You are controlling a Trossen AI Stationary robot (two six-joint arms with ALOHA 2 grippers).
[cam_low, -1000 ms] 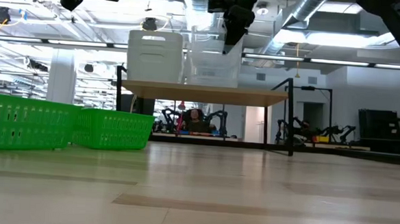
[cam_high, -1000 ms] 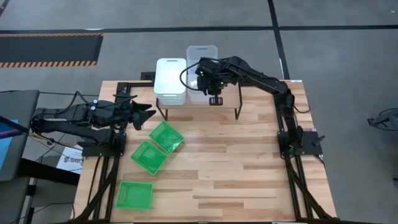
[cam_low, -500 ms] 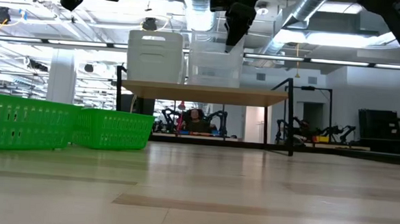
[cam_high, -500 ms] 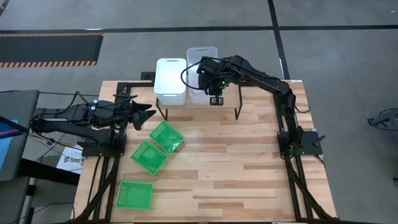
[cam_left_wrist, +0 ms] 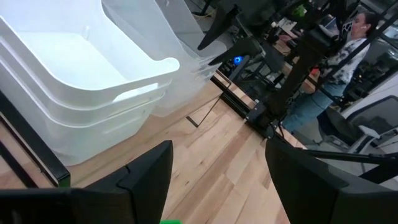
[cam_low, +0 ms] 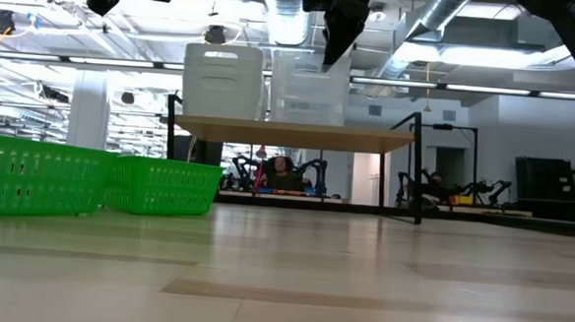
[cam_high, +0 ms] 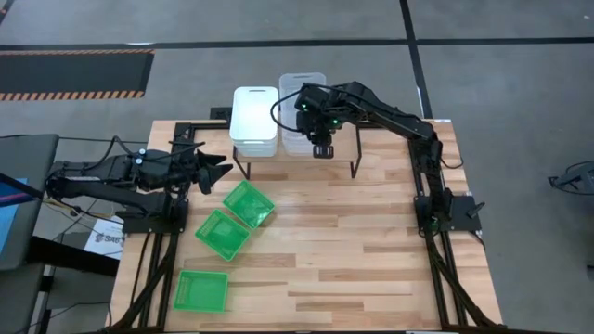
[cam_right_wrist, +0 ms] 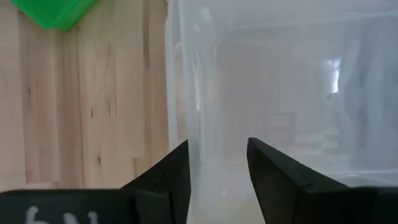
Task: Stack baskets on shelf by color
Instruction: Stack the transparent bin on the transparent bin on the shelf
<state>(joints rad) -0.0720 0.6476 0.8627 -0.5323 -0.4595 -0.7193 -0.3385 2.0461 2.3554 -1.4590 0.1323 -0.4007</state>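
The white baskets [cam_high: 253, 116] [cam_low: 223, 79] [cam_left_wrist: 81, 68] stand nested on the shelf [cam_low: 289, 134] [cam_high: 343, 148]. The clear baskets [cam_high: 295, 85] [cam_low: 306, 93] [cam_right_wrist: 280, 81] stand nested beside them, to their right. Three green baskets [cam_high: 248, 203] [cam_high: 222, 233] [cam_high: 202, 290] rest flat on the table, near and left of the shelf. My right gripper [cam_high: 316, 113] [cam_low: 329, 57] [cam_right_wrist: 217, 177] points down, open, over the clear stack's near end. Its tips are about level with the top rim. My left gripper [cam_high: 223, 171] [cam_left_wrist: 217, 180] hovers open, left of the shelf.
Bare wooden tabletop [cam_high: 371, 250] spreads right of the green baskets and near the shelf. The shelf's black legs [cam_high: 353, 172] stand on the table. People sit in the room beyond [cam_low: 279, 170] [cam_left_wrist: 357, 28].
My right gripper has risen a little above the clear stack, opening wider and pointing down. The left arm has kept still.
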